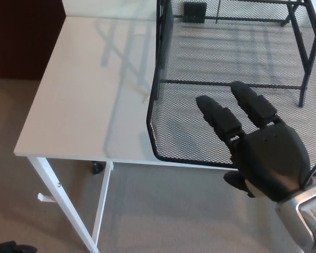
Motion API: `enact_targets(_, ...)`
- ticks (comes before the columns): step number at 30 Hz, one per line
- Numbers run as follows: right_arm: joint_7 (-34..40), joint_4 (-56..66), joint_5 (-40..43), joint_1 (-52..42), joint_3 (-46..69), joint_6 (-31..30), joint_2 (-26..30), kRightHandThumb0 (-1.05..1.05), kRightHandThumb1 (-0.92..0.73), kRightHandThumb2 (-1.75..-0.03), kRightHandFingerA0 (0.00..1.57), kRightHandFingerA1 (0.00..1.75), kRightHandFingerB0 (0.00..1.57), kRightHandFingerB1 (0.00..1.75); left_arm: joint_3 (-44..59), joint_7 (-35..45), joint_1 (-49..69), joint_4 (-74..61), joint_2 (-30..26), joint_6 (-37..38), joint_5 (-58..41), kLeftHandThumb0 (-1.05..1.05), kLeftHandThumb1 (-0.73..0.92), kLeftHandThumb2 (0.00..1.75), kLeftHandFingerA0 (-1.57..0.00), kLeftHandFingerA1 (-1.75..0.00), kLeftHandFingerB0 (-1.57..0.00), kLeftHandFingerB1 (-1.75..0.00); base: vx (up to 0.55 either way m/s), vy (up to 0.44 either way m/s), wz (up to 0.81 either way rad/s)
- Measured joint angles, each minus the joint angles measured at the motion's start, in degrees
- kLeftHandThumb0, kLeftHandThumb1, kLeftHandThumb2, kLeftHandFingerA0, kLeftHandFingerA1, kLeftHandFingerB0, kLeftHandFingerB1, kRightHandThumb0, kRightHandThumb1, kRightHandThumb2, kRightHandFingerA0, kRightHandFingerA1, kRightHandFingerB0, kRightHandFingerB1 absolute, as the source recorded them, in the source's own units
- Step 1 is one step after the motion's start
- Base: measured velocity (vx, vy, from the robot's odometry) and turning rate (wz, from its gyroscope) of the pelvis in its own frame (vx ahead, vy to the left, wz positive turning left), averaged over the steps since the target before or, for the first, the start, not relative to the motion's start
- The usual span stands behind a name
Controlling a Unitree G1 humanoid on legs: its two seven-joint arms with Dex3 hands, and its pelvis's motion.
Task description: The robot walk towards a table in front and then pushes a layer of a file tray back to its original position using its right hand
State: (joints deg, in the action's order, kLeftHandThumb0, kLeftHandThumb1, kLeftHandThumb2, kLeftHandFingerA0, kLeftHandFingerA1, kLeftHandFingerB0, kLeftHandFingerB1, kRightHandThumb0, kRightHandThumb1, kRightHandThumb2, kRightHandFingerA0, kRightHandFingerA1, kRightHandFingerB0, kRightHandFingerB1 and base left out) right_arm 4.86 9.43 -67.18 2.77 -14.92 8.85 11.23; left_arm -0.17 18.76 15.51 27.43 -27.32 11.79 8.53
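Now pushing: right hand (266, 158) flat, fingers spread and holding nothing, palm against front rim of mesh tray layer (200, 132), which overhangs white table (84, 95) edge. Best to press straight, level, centred, avoiding skew in frame (160, 47).

Free room and obstacles around the right hand

The right hand (266, 158) has its fingers stretched over the front rim of the mesh tray layer (200, 132); ahead of the fingers the black frame bars (305, 58) cross and stand upright, blocking the way; to the left of the hand the white table (89, 95) top is bare and open; below the hand is carpet floor (163, 211).
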Motion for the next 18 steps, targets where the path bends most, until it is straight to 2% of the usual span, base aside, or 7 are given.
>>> enact_targets(3, 0.4, -1.5, 0.1, 1.1, -0.2, -0.9, 0.4, -0.32, -0.42, -0.53, 0.0, 0.0, 0.0, 0.15, 0.0, 0.0, 0.0, 0.1, 0.0, 0.0, 0.1, -0.46, 0.52, 0.56, -0.52, -0.37, -0.38, -0.33, 0.0, 0.0, 0.0)
enact_targets(4, 0.5, -1.8, 0.1, 1.4, -0.3, -1.2, 0.5, -0.39, -0.44, -0.54, 0.0, 0.0, 0.0, 0.13, 0.0, 0.0, 0.0, 0.2, 0.0, 0.0, 0.1, -0.47, 0.52, 0.56, -0.53, -0.37, -0.38, -0.33, 0.0, 0.0, 0.0)
enact_targets(5, 0.7, -2.2, 0.1, 1.6, -0.3, -1.4, 0.5, -0.52, -0.26, -0.62, 0.0, 0.01, 0.0, 0.12, 0.0, 0.0, 0.0, 0.2, 0.0, 0.0, 0.1, -0.48, 0.52, 0.56, -0.53, -0.37, -0.38, -0.33, 0.0, 0.0, 0.0)
enact_targets(15, 1.5, -11.8, 1.6, 8.3, -0.3, -3.6, 2.3, -0.69, -0.37, -0.69, 0.0, 0.0, 0.0, 0.08, -0.6, 0.0, -0.2, 0.2, -0.2, 0.0, 0.3, -0.48, 0.52, 0.56, -0.52, -0.37, -0.38, -0.33, 0.0, 0.0, 0.0)
enact_targets(18, 1.8, -14.3, 2.2, 10.4, -0.3, -4.3, 2.5, -0.68, -0.41, -0.71, 0.0, 0.0, 0.0, 0.08, -0.6, 0.0, -0.3, 0.2, -0.2, 0.0, 0.3, -0.48, 0.52, 0.56, -0.52, -0.37, -0.39, -0.33, 0.0, 0.0, 0.0)
